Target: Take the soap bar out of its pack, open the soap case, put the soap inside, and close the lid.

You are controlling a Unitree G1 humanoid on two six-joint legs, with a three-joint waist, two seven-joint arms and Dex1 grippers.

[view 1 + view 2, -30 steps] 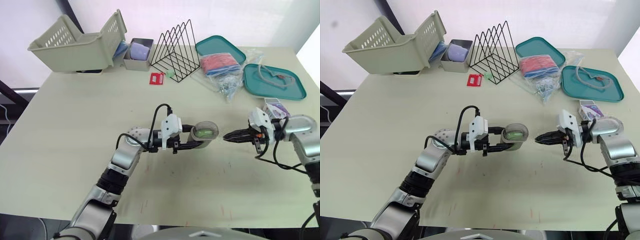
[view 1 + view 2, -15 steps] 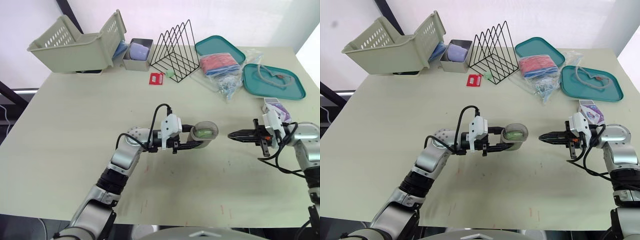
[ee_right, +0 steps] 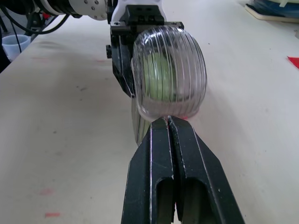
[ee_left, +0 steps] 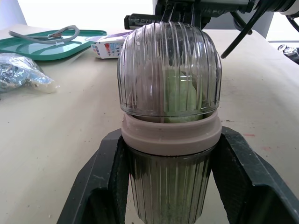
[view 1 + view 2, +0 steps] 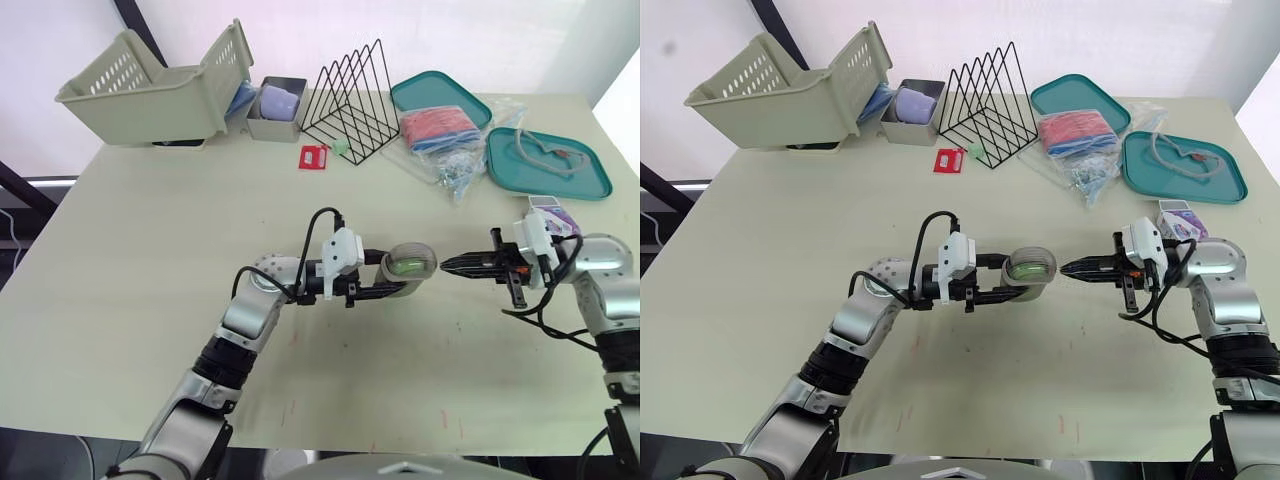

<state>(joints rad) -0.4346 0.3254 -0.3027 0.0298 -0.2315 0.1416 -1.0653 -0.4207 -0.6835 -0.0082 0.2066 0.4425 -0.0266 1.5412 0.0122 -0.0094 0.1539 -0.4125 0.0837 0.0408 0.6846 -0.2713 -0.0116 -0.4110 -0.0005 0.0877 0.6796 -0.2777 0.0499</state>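
Observation:
A clear ribbed soap case with a grey band is held upright above the table, a green soap bar visible inside it. My left gripper is shut on the case's lower half, one black finger on each side. The domed lid sits on the base. My right gripper is shut with nothing in it. Its tips are at the lid's edge, touching or nearly so. The white and purple soap pack lies on the table behind my right arm.
At the back stand a beige basket, a grey tin and a black wire rack. Two teal trays and a plastic bag lie at the back right. A red card lies near the rack.
My right gripper drew back to the right, then came left again; its shut tips now sit closer to the case's lid. The left gripper and the case have not moved.

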